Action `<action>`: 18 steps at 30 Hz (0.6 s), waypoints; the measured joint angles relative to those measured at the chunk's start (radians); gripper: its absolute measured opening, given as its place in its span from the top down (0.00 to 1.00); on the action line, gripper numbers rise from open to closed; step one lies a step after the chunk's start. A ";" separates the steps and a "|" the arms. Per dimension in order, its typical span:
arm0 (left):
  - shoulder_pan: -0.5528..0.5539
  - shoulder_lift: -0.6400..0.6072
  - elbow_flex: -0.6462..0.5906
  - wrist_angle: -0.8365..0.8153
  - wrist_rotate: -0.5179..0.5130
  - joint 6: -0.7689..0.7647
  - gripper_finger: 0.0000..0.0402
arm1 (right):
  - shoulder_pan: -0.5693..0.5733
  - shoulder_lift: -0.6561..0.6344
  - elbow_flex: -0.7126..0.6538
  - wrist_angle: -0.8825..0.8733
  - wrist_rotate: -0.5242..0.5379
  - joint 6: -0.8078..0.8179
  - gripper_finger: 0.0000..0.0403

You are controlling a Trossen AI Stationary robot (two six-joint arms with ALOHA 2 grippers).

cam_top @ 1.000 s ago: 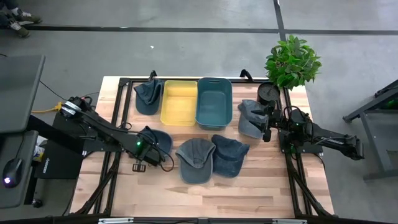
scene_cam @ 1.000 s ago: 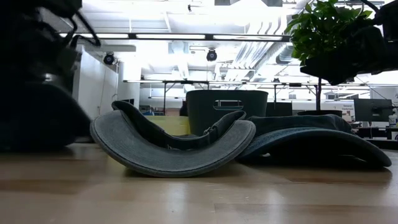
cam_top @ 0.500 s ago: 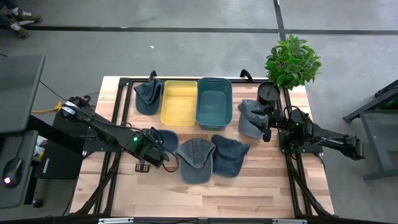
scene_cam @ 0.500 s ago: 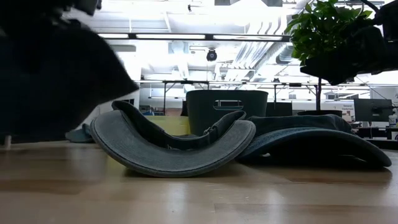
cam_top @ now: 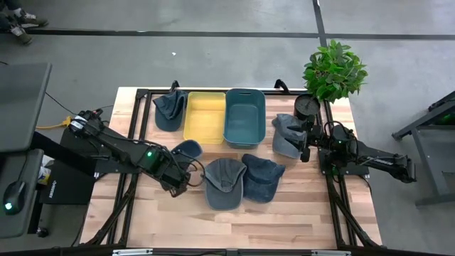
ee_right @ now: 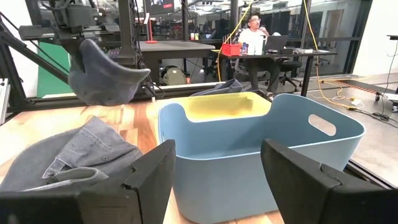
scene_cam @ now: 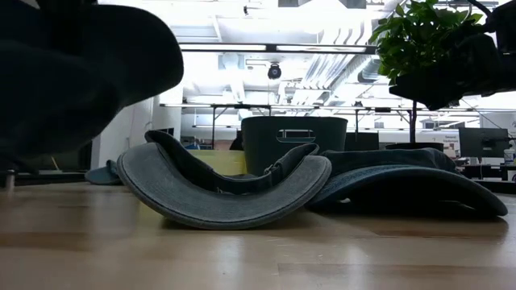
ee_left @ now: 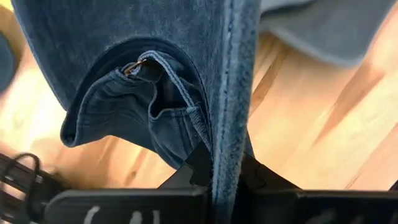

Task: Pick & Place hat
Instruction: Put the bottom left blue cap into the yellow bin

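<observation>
1. Currently, left gripper (cam_top: 178, 173) just left of the grey cap (cam_top: 224, 181) lying mid-desk, fingers (ee_left: 199, 171) pinched tight on the edge of a blue denim hat (cam_top: 186, 150).
2. Held hat lifted clear of the desk (cam_top: 284, 220), hanging above the boards in the left wrist view, buckle strap at the back visible; in the high view, up-left of the grey cap and just below the yellow bin (cam_top: 205, 117).
3. Second dark cap (cam_top: 261, 178) touching the grey cap on its right; both resting on the desk.
4. Teal bin (cam_top: 244, 117) directly above the grey cap, side by side with the yellow bin; another hat (cam_top: 169, 111) left of the yellow bin, one more hat (cam_top: 286, 136) right of the teal bin.
5. Right gripper (cam_top: 304, 140) waiting far right of the grey cap, at that last hat; fingers (ee_right: 152, 174) spread wide, nothing between them.
6. Potted plant (cam_top: 334, 70) at the desk's far right corner.
</observation>
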 joint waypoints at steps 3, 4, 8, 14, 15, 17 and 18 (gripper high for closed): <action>0.018 -0.001 0.006 0.011 -0.007 -0.097 0.98 | 0.000 0.000 0.000 0.000 0.000 0.000 0.42; 0.036 -0.001 0.006 0.016 0.005 -0.120 0.98 | 0.000 0.000 0.000 0.000 0.000 0.000 0.42; 0.127 -0.001 0.006 0.060 0.043 -0.182 0.98 | 0.000 0.000 0.000 0.000 0.000 0.000 0.42; 0.266 -0.001 0.006 0.188 0.144 -0.198 0.98 | 0.000 0.000 0.000 0.000 0.000 0.000 0.42; 0.282 -0.001 0.006 0.209 0.161 -0.198 0.98 | 0.000 0.000 0.000 0.000 0.000 0.000 0.42; 0.308 -0.001 0.006 0.248 0.193 -0.201 0.98 | 0.000 0.000 0.000 0.000 0.000 0.000 0.42; 0.317 -0.001 0.006 0.263 0.206 -0.210 0.98 | 0.000 0.000 0.000 0.000 0.000 0.000 0.42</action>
